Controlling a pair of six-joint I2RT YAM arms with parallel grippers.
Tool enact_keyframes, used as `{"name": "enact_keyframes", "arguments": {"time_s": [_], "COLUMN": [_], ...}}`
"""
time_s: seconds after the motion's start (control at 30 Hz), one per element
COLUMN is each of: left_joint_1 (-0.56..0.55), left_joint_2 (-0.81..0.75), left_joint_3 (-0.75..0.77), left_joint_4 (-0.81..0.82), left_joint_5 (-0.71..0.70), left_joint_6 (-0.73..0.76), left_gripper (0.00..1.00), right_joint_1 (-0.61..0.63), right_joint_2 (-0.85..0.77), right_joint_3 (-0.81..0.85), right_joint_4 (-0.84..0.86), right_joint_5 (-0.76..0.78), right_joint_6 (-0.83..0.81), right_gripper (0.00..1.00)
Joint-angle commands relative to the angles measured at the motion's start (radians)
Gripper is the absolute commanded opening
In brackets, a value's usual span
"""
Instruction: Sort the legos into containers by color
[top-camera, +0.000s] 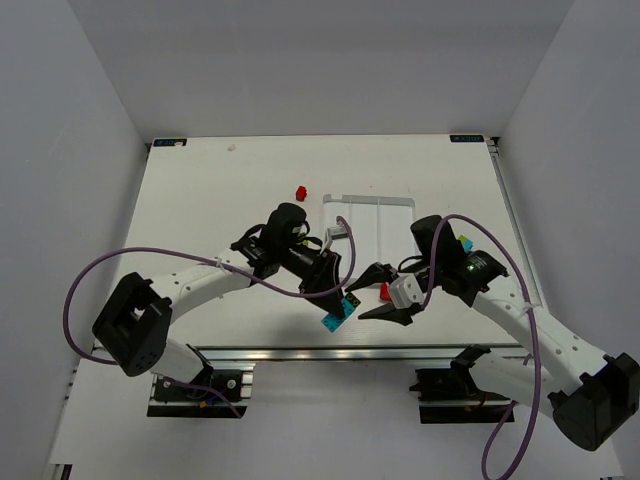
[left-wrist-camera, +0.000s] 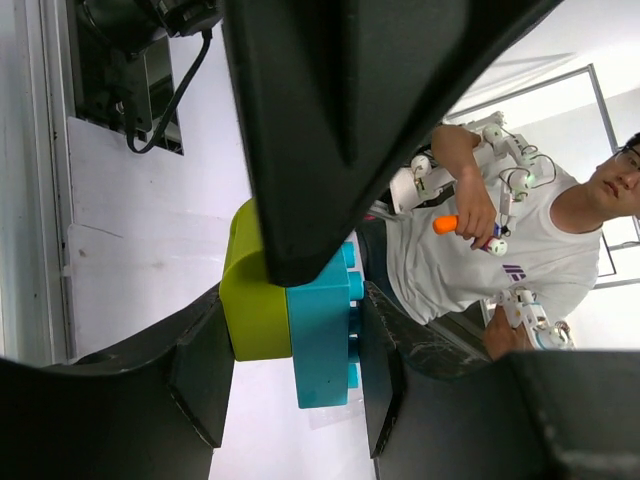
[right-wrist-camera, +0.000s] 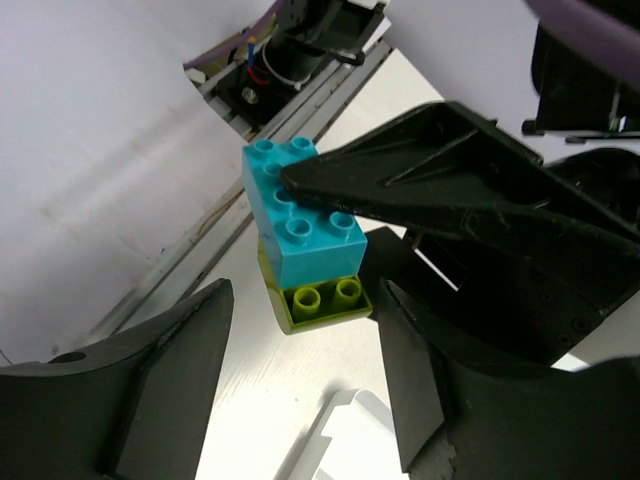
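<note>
My left gripper (top-camera: 340, 300) (left-wrist-camera: 290, 385) is shut on a two-brick stack, a cyan-blue lego (top-camera: 333, 317) (left-wrist-camera: 322, 340) (right-wrist-camera: 300, 215) pressed onto a lime lego (left-wrist-camera: 252, 300) (right-wrist-camera: 320, 300), held above the table's near edge. My right gripper (top-camera: 374, 293) (right-wrist-camera: 300, 390) is open, with its fingers (right-wrist-camera: 170, 380) on either side of the stack's lime end and not touching it. A red lego (top-camera: 300, 190) lies left of the white tray (top-camera: 368, 222). A small red piece (top-camera: 384, 291) shows between the right fingers in the top view only.
A cyan and lime brick pair (top-camera: 464, 243) lies to the right of the tray beside the right arm. A white corner (right-wrist-camera: 345, 430) shows under the right gripper. The aluminium rail (top-camera: 300, 352) runs along the near table edge.
</note>
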Motion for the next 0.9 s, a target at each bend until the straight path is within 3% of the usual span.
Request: {"name": "enact_keyframes", "arguments": {"time_s": [0.0, 0.17, 0.43, 0.67, 0.87], "left_joint_1": [-0.006, -0.015, -0.015, -0.015, -0.015], "left_joint_2": [-0.006, -0.004, -0.001, 0.011, 0.021], "left_joint_3": [0.044, 0.061, 0.067, 0.070, 0.079], "left_joint_4": [-0.066, -0.150, -0.192, -0.195, -0.196], "left_joint_5": [0.012, 0.007, 0.003, 0.004, 0.004], "left_joint_6": [0.070, 0.119, 0.159, 0.163, 0.167], "left_gripper": [0.42, 0.42, 0.42, 0.43, 0.43], "right_joint_1": [0.011, 0.013, 0.019, 0.023, 0.028], "right_joint_2": [0.013, 0.027, 0.044, 0.041, 0.041], "right_joint_3": [0.018, 0.024, 0.044, 0.035, 0.027], "right_joint_4": [0.023, 0.030, 0.010, 0.009, 0.006], "right_joint_5": [0.047, 0.072, 0.046, 0.031, 0.020], "right_joint_6": [-0.004, -0.008, -0.011, -0.014, -0.012], "right_gripper": [0.64, 0.54, 0.49, 0.58, 0.55]}}
